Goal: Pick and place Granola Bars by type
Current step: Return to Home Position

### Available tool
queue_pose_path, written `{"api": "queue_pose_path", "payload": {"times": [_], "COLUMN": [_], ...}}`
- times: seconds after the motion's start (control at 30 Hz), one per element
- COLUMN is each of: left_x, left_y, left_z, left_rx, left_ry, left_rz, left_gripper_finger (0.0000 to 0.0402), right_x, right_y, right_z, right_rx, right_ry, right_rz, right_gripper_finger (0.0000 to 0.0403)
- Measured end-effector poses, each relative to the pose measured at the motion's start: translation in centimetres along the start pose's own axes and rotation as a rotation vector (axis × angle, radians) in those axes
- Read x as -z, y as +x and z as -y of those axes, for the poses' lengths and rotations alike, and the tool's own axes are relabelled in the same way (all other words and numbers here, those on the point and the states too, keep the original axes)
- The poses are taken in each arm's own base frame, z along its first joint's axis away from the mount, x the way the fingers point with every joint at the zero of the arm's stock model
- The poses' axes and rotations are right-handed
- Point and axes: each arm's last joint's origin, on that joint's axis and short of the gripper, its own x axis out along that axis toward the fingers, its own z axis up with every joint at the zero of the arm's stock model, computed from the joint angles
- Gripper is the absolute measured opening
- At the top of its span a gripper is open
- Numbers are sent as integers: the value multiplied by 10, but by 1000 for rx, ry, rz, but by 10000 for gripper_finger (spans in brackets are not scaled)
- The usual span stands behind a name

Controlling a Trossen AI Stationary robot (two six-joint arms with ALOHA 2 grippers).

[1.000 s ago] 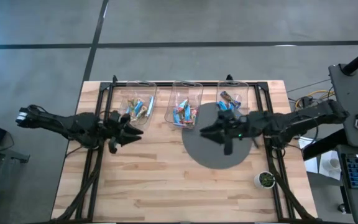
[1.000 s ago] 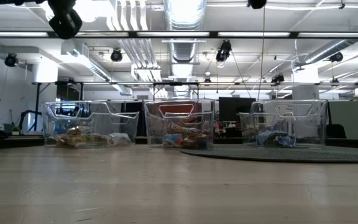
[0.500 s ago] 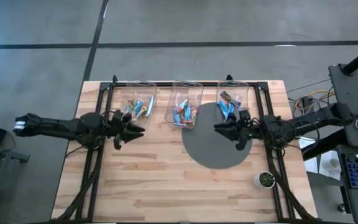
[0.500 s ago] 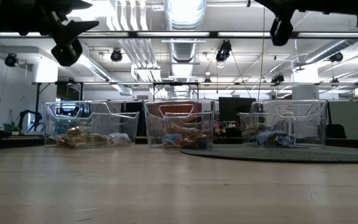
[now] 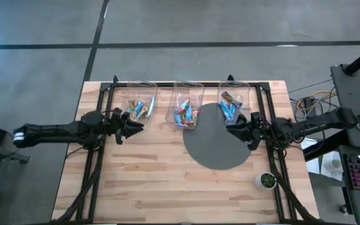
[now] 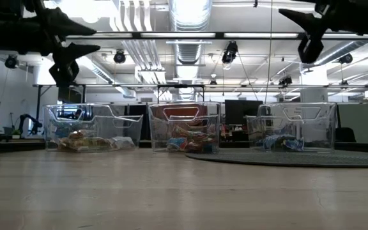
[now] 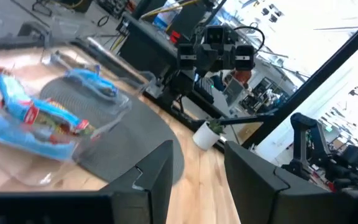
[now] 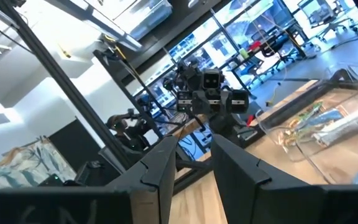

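The granola bars lie in three clear bins along the table's far edge. The left bin holds tan and blue bars, the middle bin blue and red ones, and the right bin blue and dark ones. My left gripper hovers open and empty just near of the left bin, fingers pointing toward the table's right. My right gripper hovers open and empty near of the right bin, above the mat's right part, pointing left. Both show high above the table in the low view.
A dark round mat lies on the wooden table under the right bin's near side. A small potted plant stands near the right edge. Black frame rails run along both sides of the table.
My right gripper has drawn back toward the table's right edge, from over the mat's middle to near the right bin, and has come lower. My left gripper has crept toward the far edge and come lower. The bars and bins have stayed put.
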Motion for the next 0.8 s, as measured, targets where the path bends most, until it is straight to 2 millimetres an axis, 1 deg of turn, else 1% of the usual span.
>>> {"api": "queue_pose_path", "payload": {"times": [0.17, 0.53, 0.7, 0.8], "left_x": [8, 15, 18, 21], "left_y": [-5, -14, -18, -19], "left_z": [-6, -10, -11, -14], "left_rx": [4, 30, 33, 8], "left_ry": [-27, -62, -65, -78], "left_rz": [6, 35, 39, 9], "left_gripper_finger": [126, 126, 126, 126], "right_x": [5, 18, 17, 18], "right_y": [-11, -27, -29, -29], "right_z": [7, 20, 20, 20], "right_rx": [-4, -11, -21, -39], "right_ry": [28, 57, 36, 9], "right_rz": [5, -11, -5, -19], "right_gripper_finger": [95, 95, 95, 95]}}
